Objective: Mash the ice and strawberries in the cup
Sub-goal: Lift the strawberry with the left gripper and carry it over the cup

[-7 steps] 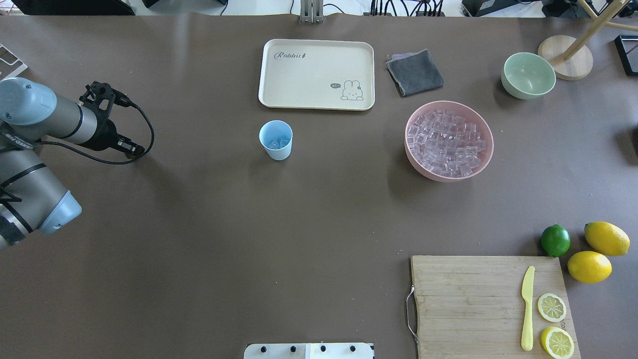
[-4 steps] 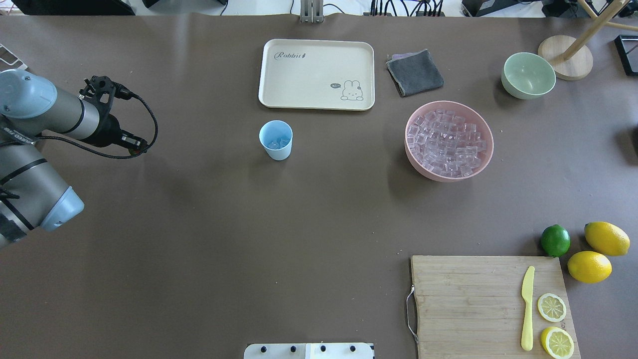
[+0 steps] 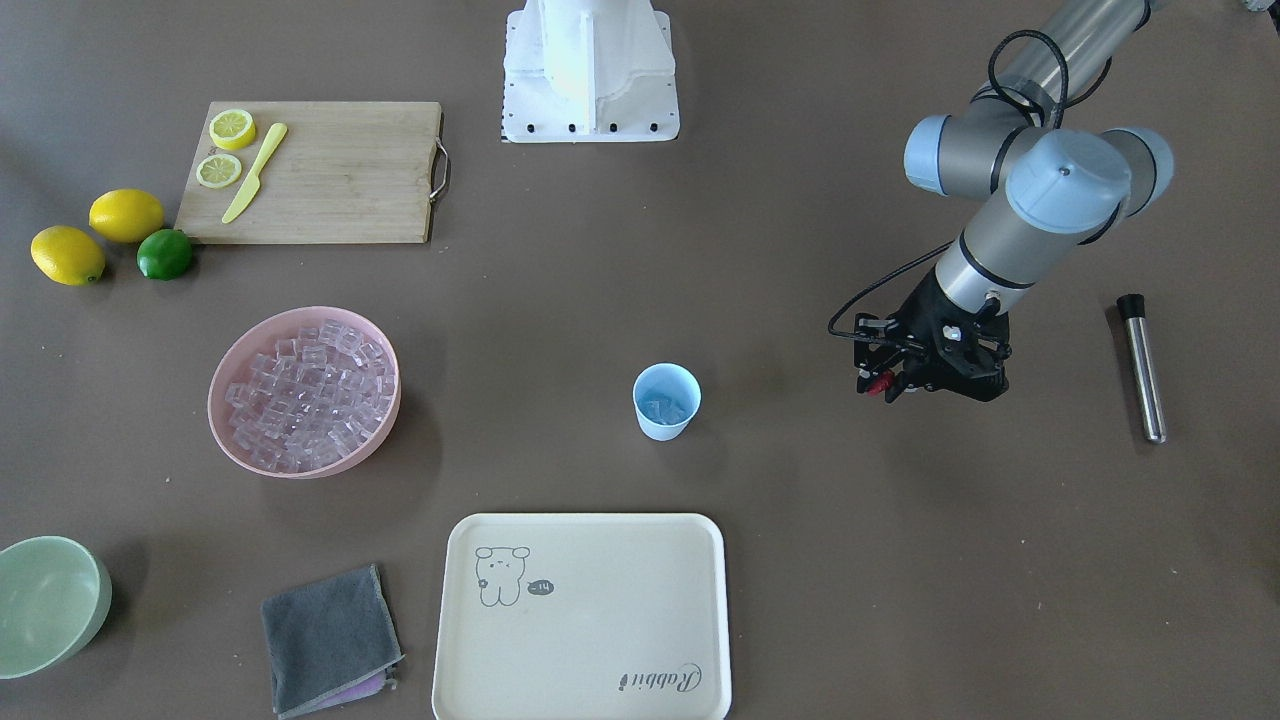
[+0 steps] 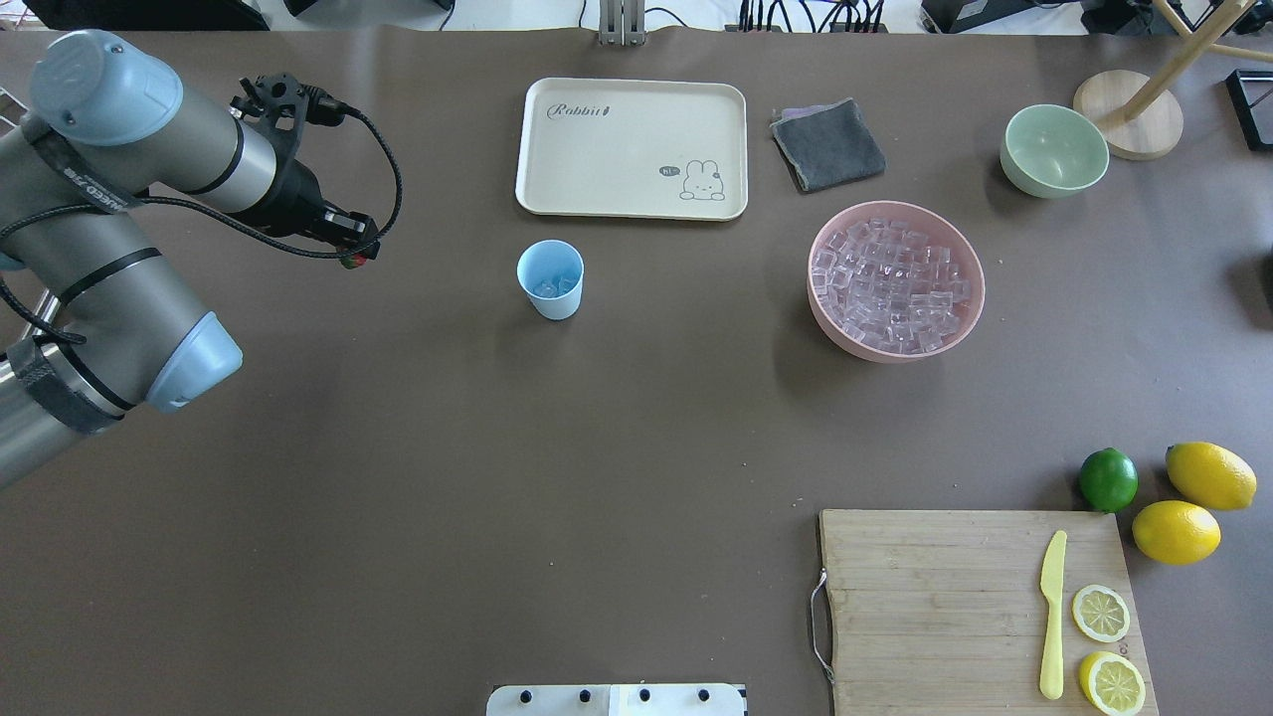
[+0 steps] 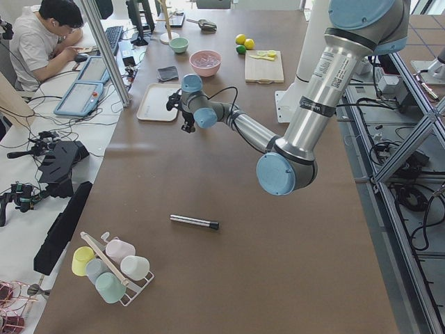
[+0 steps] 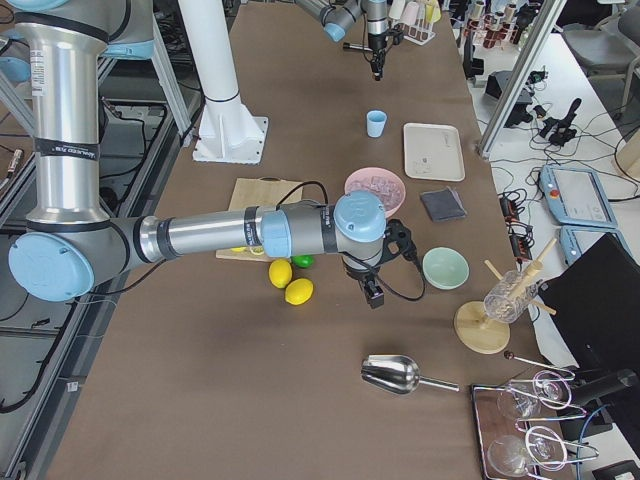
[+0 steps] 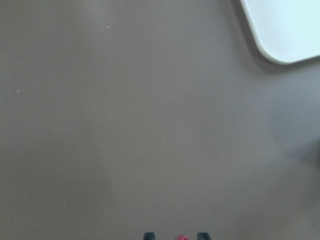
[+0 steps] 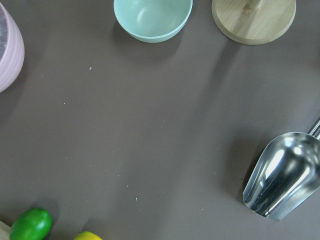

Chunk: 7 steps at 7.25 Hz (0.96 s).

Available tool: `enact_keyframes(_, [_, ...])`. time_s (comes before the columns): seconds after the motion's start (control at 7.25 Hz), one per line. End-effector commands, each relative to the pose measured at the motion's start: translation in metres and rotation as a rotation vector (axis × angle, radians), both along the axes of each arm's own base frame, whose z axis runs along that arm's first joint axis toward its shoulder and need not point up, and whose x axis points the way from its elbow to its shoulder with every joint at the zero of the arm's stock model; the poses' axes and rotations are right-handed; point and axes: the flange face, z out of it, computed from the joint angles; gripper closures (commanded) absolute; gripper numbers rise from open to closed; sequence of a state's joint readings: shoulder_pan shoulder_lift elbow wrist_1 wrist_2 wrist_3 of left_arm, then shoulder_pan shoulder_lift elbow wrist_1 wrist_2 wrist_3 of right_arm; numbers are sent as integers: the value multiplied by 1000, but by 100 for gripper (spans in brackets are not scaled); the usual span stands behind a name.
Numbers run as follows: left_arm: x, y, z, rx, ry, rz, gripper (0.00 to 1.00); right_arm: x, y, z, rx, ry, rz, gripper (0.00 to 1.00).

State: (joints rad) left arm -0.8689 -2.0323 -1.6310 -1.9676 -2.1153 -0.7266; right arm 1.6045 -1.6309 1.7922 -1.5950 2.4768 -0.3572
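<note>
The light-blue cup (image 4: 550,279) stands upright at mid-table and holds a few ice cubes (image 4: 553,287); it also shows in the front view (image 3: 666,401). More ice (image 4: 893,282) fills the pink bowl (image 4: 833,336). My left gripper (image 4: 350,261) hangs above the table to the left of the cup, apart from it. It is shut on a small red strawberry (image 3: 878,384), which shows between the fingertips in the left wrist view (image 7: 182,238). My right gripper (image 6: 372,295) shows only in the exterior right view, over bare table near the lemons. I cannot tell whether it is open or shut.
A cream tray (image 4: 631,147) lies behind the cup, with a grey cloth (image 4: 827,145) and a green bowl (image 4: 1053,150) to its right. A cutting board (image 4: 980,607) carries a knife and lemon slices. A lime (image 4: 1108,479) lies beside it. A metal rod (image 3: 1143,366) and a scoop (image 8: 282,175) lie at the table's ends.
My left arm has swung from the table's left edge towards the cup, and the red strawberry now shows at its fingertips. The cup and bowls have not moved.
</note>
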Motion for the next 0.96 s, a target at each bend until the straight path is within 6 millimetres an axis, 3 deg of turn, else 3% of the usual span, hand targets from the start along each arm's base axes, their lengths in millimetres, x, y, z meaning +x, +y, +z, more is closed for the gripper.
enact_keyframes(0.0, [37,10,-64,-12,69,-4,100,0,7,13,-19,6,-4,1])
enact_keyframes(0.14, [45,11,-68,-17,72,0,100,0,7,12,-20,5,-3,1])
enact_keyframes(0.28, [59,18,-86,-31,97,4,100,0,8,14,-23,5,-3,1])
enact_keyframes(0.55, [104,20,-128,-48,123,-23,100,0,7,13,-16,4,-7,1])
enact_keyframes(0.83, [126,2,-136,-34,104,-69,100,0,10,14,-17,5,-8,1])
